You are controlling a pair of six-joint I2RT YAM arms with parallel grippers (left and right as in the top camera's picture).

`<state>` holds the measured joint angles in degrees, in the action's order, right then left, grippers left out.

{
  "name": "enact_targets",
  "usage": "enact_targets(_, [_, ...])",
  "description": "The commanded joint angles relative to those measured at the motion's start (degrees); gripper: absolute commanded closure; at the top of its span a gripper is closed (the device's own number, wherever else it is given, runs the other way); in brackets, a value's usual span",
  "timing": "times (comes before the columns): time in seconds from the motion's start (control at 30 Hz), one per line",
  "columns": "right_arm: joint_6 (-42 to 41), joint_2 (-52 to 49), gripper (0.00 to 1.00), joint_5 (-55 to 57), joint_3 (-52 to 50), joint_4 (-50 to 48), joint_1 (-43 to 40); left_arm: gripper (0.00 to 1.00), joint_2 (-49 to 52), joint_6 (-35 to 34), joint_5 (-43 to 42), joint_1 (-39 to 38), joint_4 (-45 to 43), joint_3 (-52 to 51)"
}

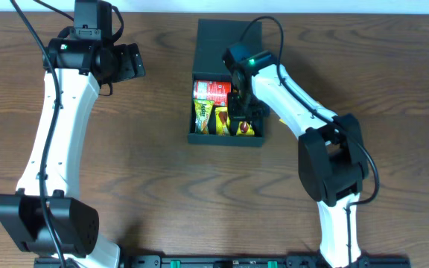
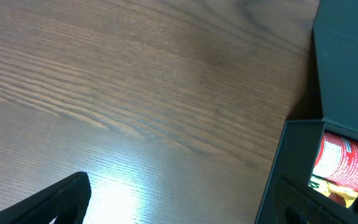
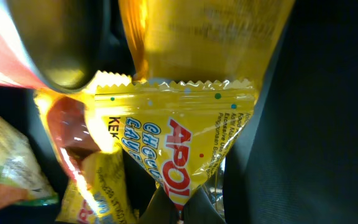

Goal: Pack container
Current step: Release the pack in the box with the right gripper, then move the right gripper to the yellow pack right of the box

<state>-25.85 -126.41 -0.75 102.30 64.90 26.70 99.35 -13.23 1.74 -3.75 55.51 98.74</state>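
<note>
The dark teal container stands open at the table's middle back, its lid folded back behind it. Inside are a red can and yellow snack packets. My right gripper reaches down into the container's right side. In the right wrist view its fingers are shut on the tip of a yellow "Apollo" packet, with the container's dark wall beside it. My left gripper is open and empty over bare table, left of the container. Its fingers show spread wide apart.
Brown wooden table all round. The left wrist view shows the container's left wall and the red can at the right edge. Other yellow and orange packets crowd the right gripper.
</note>
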Motion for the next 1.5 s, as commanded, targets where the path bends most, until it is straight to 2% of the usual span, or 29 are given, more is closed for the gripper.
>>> enact_targets(0.0, [0.8, -0.3, 0.98, -1.2, -1.6, -0.5, 0.0, 0.05, 0.4, 0.4, 0.4, 0.2, -0.1, -0.1])
enact_targets(0.33, [1.3, -0.3, 0.98, -6.8, -1.7, -3.7, 0.7, 0.05, 0.4, 0.4, 0.4, 0.2, -0.5, -0.1])
enact_targets(1.13, [-1.0, -0.3, 0.98, -3.1, -1.7, -2.7, 0.5, 0.02, 0.4, 0.4, 0.4, 0.2, -0.7, -0.1])
enact_targets(1.17, [-1.0, -0.3, 0.88, -3.1, -1.7, -2.7, 0.5, 0.03, 0.4, 0.4, 0.4, 0.2, -0.7, -0.1])
enact_targets(1.27, [-1.0, -0.3, 0.45, -3.1, -1.7, -2.4, 0.5, 0.02, 0.4, 0.4, 0.4, 0.2, -0.7, -0.1])
enact_targets(1.33, [-0.9, -0.3, 0.39, -3.1, -1.7, -2.2, 0.5, 0.02, 0.4, 0.4, 0.4, 0.2, -0.7, -0.1])
enact_targets(1.47, [-1.2, -0.1, 0.46, -3.1, -0.5, -1.2, 0.0, 0.03, 0.4, 0.4, 0.4, 0.2, -0.7, -0.1])
